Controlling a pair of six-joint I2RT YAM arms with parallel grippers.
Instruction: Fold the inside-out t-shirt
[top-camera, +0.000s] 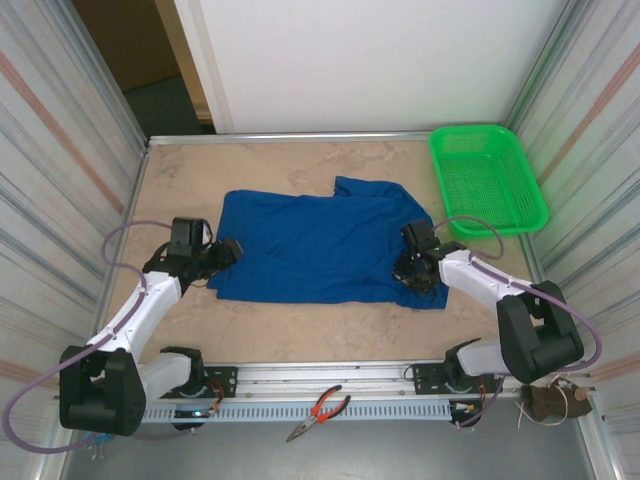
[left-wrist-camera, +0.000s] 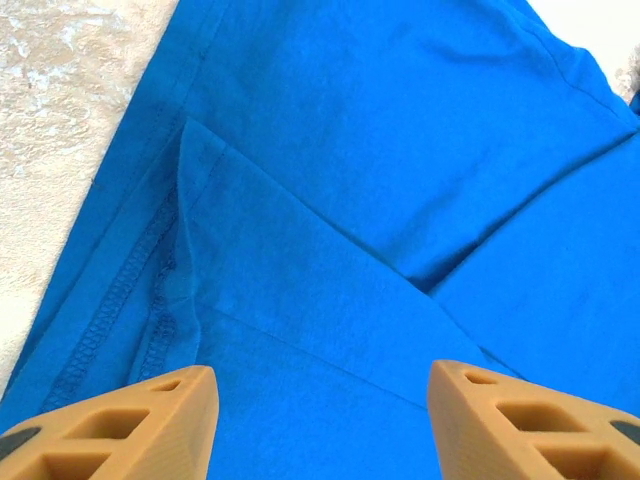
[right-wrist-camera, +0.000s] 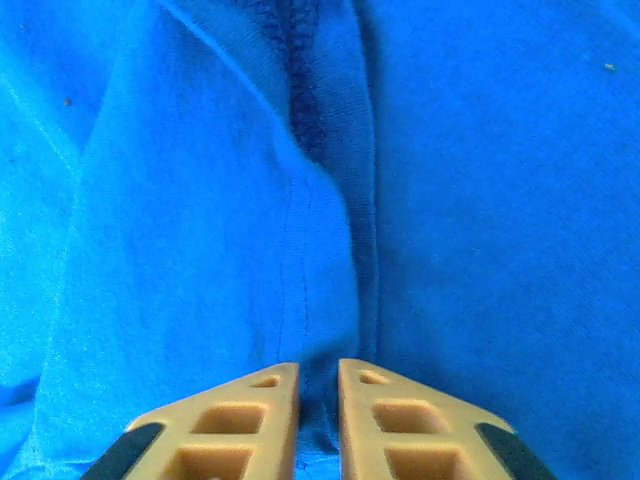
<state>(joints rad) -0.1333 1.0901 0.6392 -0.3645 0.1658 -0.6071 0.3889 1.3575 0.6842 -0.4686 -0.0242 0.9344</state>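
The inside-out t-shirt (top-camera: 315, 245) is royal blue and lies spread on the table's middle, with one sleeve poking up at the back. At its left edge my left gripper (top-camera: 228, 252) hovers open; its tan fingers (left-wrist-camera: 140, 425) stand wide apart over flat blue cloth (left-wrist-camera: 330, 250) with a stitched hem. My right gripper (top-camera: 412, 270) sits on the shirt's right edge. Its jaws are shut on a pinched ridge of the blue cloth (right-wrist-camera: 320, 400), which bunches up between the fingertips (right-wrist-camera: 265, 400).
A green mesh basket (top-camera: 487, 178) stands at the back right corner. Red-handled pliers (top-camera: 320, 410) lie on the front rail. Metal walls close in both sides of the beige table (top-camera: 300, 330).
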